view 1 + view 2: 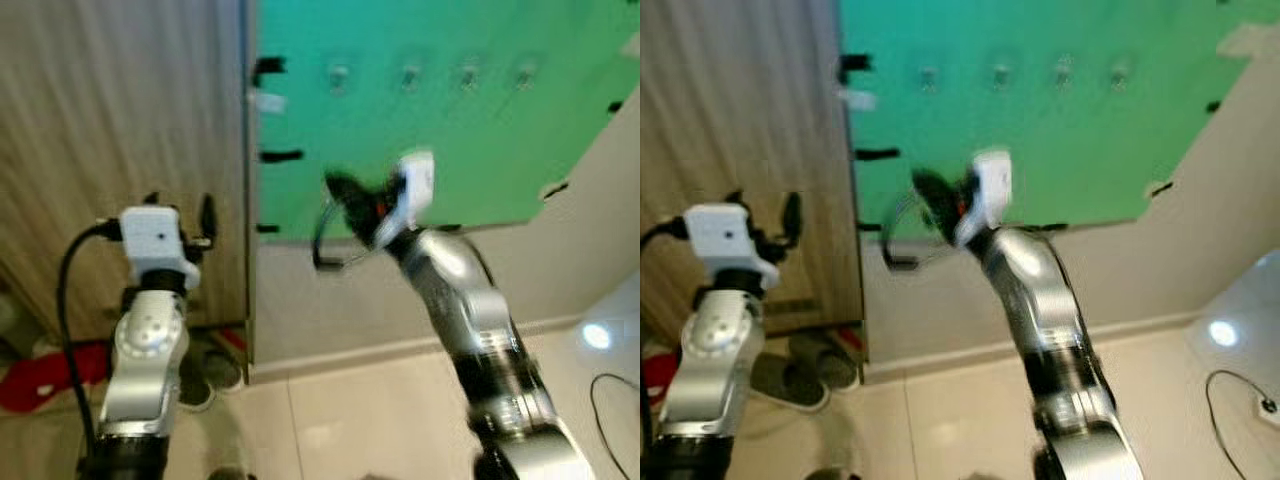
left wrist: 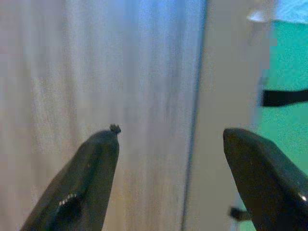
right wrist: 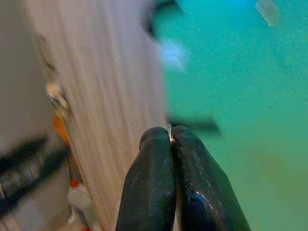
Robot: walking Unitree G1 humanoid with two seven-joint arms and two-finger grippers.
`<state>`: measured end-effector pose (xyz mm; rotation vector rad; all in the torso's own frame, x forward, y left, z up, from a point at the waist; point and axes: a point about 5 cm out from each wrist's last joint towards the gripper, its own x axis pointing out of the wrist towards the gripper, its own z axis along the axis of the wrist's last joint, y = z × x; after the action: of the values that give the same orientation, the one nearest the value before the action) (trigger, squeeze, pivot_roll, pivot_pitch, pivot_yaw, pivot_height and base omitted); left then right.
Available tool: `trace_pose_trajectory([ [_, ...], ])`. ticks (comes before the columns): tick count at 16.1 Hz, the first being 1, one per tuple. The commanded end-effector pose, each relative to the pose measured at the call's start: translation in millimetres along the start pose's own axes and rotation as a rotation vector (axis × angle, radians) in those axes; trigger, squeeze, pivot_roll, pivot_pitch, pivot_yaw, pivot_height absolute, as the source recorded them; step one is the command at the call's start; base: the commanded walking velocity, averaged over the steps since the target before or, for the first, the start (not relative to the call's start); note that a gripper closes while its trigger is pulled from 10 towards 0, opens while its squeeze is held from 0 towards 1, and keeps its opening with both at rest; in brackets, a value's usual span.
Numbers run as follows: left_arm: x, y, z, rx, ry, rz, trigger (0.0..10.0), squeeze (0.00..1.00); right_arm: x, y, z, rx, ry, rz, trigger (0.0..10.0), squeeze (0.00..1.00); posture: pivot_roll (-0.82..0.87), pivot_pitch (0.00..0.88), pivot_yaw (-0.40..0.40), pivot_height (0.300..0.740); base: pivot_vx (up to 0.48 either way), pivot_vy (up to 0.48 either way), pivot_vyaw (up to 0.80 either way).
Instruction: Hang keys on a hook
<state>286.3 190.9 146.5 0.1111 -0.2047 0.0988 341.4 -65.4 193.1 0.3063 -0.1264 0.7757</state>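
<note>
Thin metal sliver (image 3: 170,133) (pinched) between jaws

Green wall panel (image 1: 450,120) taped with black strips, wood-grain door (image 1: 120,110), slippers (image 1: 805,375) on tiled floor (image 1: 350,420)

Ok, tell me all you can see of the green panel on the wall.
The green panel is a flat, matte sheet fixed upright to the pale wall, beside the wood-grain door. Black tape strips hold its edges. Four small pale hooks sit in a row near its top. The right end effector is raised before it.
</note>
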Motion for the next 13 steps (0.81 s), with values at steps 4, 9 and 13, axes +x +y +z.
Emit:
trace_pose_trajectory([
  [4, -1.0, -14.3, -5, 0.02, 0.031, -0.063, 10.0, 0.0, -16.2, -22.3, 11, -0.209, 0.001, -0.154, 10.0, 0.0, 0.0, 0.009, -0.096, 0.74, 0.0, 0.0, 0.0],
  [9, -50.0, -1.4, 6, -0.014, 0.049, -0.121, 10.0, 0.0, -144.9, -12.3, -15, -0.446, 0.002, -0.518, 10.0, 0.0, -0.01, 0.023, -0.103, 0.74, 0.0, 0.0, 0.0],
  [13, -81.9, 1.4, 26, -0.021, -0.06, -0.165, 10.0, 0.0, -203.7, 5.8, -28, -0.531, 0.031, -0.645, 10.0, 0.0, -0.04, 0.026, -0.085, 0.74, 0.0, 0.0, 0.0],
])
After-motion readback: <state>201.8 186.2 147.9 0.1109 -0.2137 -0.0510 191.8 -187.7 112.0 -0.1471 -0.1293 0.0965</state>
